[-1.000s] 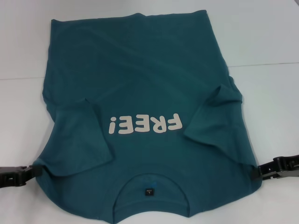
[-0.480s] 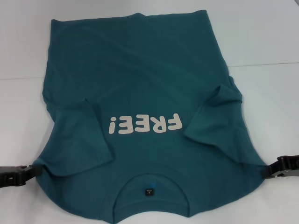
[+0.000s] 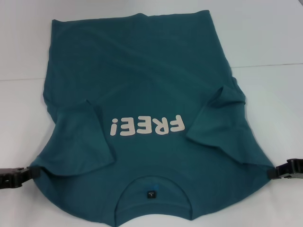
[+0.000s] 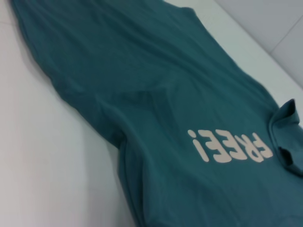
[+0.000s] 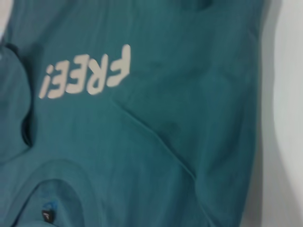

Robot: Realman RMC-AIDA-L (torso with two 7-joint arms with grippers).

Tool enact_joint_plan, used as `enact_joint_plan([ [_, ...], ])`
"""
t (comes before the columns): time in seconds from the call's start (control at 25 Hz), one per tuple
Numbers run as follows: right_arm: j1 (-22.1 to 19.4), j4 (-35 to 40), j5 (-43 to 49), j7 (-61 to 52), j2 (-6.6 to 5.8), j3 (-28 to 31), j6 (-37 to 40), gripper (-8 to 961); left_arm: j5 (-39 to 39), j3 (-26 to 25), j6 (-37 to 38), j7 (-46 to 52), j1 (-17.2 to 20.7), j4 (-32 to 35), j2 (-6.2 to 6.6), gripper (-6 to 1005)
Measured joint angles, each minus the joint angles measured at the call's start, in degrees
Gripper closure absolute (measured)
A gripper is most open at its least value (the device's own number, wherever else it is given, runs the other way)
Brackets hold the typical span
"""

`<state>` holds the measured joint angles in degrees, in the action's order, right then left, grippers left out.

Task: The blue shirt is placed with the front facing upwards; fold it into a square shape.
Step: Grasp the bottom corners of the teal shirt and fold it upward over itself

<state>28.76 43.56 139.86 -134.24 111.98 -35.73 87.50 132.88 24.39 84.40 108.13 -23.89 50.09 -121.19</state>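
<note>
The blue shirt [image 3: 142,80] lies front up on the white table, collar and black tag [image 3: 150,194] nearest me, cream "FREE!" lettering [image 3: 147,126] across the chest. Both short sleeves are folded inward over the body. My left gripper [image 3: 29,173] is at the shirt's left shoulder corner, and the fabric there is drawn out to its tips. At the right shoulder corner my right gripper [image 3: 271,172] holds the cloth the same way. The left wrist view shows the shirt [image 4: 165,94] spread out, and the right wrist view shows the shirt [image 5: 165,142] near the collar.
The white table [image 3: 274,38] extends past the shirt on the left, right and far sides. A thin seam line [image 3: 270,65] crosses it behind the shirt's right side. The collar end of the shirt runs out of the head view at the near edge.
The right gripper has moved outward. The shirt's right shoulder corner went with it, so the shoulder line is stretched wider.
</note>
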Motion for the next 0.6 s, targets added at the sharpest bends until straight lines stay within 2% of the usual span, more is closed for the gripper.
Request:
enact_joint_plan([
  [0.12,-1.82,-0.32,-3.16,3.67,0.15,1.21,0.13,918,0.13,-1.88,1.53,1.73,0.09,0.34,0.47,1001],
  [0.44,-5.97,-1.07,-7.81,11.20,1.57,4.82,-0.10,918,0.75,-6.03,3.60,5.42,2.43,0.82,0.84,1000],
  [0.6,-7.24,-2.96,-8.50,15.16,1.65,6.75,0.14,918,0.80,-7.28,6.03,5.49,3.31,0.93,0.86,1000],
])
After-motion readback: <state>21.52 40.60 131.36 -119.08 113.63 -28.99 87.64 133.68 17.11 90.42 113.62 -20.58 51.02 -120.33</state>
